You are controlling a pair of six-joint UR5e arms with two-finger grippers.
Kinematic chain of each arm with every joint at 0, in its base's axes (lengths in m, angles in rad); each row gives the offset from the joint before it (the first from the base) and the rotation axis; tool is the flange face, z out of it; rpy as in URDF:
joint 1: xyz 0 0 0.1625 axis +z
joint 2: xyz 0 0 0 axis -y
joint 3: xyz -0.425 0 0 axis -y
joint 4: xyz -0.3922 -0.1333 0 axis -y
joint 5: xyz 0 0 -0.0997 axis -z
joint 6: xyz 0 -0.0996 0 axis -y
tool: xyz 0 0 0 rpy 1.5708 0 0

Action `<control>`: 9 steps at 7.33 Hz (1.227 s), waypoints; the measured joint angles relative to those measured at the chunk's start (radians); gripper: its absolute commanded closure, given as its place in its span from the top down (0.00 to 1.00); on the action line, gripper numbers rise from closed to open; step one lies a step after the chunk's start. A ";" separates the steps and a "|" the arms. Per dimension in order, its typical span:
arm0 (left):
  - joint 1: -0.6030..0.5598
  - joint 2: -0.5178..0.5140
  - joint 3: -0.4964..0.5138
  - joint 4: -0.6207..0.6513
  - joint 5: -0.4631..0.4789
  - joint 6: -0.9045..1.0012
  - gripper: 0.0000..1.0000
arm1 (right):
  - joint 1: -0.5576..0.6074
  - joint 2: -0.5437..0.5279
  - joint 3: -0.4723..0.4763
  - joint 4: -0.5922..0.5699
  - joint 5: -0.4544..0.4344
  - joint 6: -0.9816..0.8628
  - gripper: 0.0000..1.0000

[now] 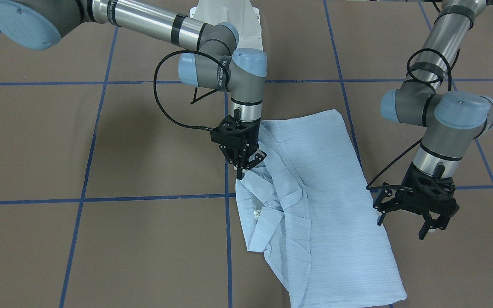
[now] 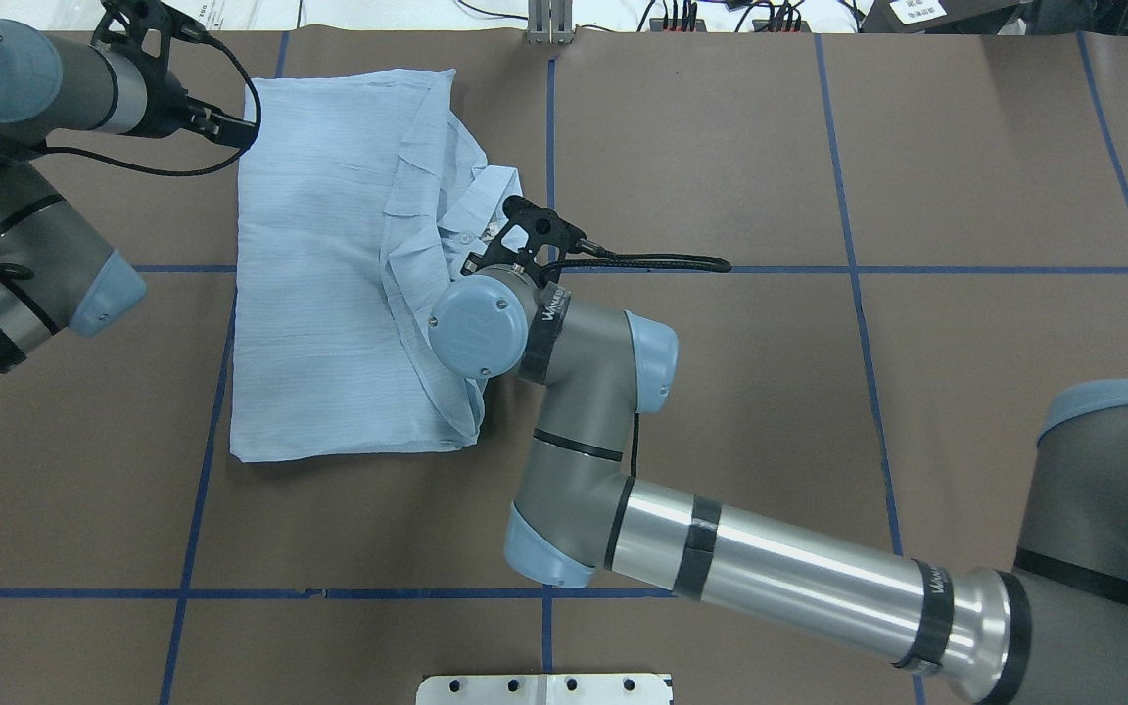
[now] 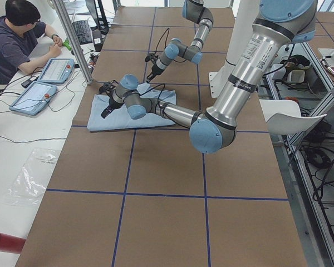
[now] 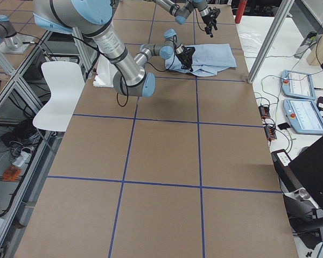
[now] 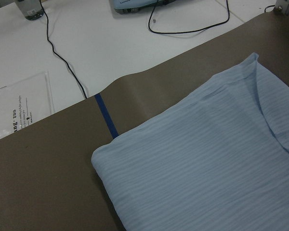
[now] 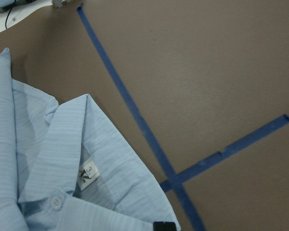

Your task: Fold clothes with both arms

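The light-blue striped shirt (image 1: 328, 192) lies roughly folded into a rectangle on the brown table, collar and neck label (image 6: 88, 174) along one long edge. My right gripper (image 1: 241, 171) points down at that collar-side edge and appears shut on the fabric. One of its black fingertips (image 6: 164, 225) shows at the cloth's edge in the right wrist view. My left gripper (image 1: 400, 224) hangs open beside the opposite long edge, near a far corner of the shirt (image 2: 319, 294), holding nothing. The left wrist view shows a broad part of the shirt (image 5: 207, 168).
Blue tape lines (image 2: 544, 593) grid the brown table cover. The robot's white base plate (image 2: 544, 688) sits at the near edge. Past the table's far edge stands a white bench with tablets (image 4: 301, 102), cables and a seated person (image 3: 16, 39).
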 measured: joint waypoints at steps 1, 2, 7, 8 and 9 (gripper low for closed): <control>0.001 0.000 0.000 0.001 0.000 0.000 1.00 | -0.004 -0.097 0.127 -0.035 0.000 -0.010 0.00; 0.001 0.001 0.000 0.001 0.000 0.000 1.00 | -0.016 -0.205 0.251 -0.055 -0.001 -0.019 0.00; 0.001 0.000 -0.001 0.004 -0.016 0.000 1.00 | -0.049 -0.385 0.451 -0.066 -0.019 -0.103 1.00; 0.001 0.000 -0.001 0.004 -0.019 0.000 1.00 | -0.025 -0.380 0.466 -0.070 0.020 -0.192 1.00; 0.001 0.001 -0.001 0.004 -0.021 0.000 1.00 | 0.008 -0.355 0.463 -0.093 0.076 -0.263 1.00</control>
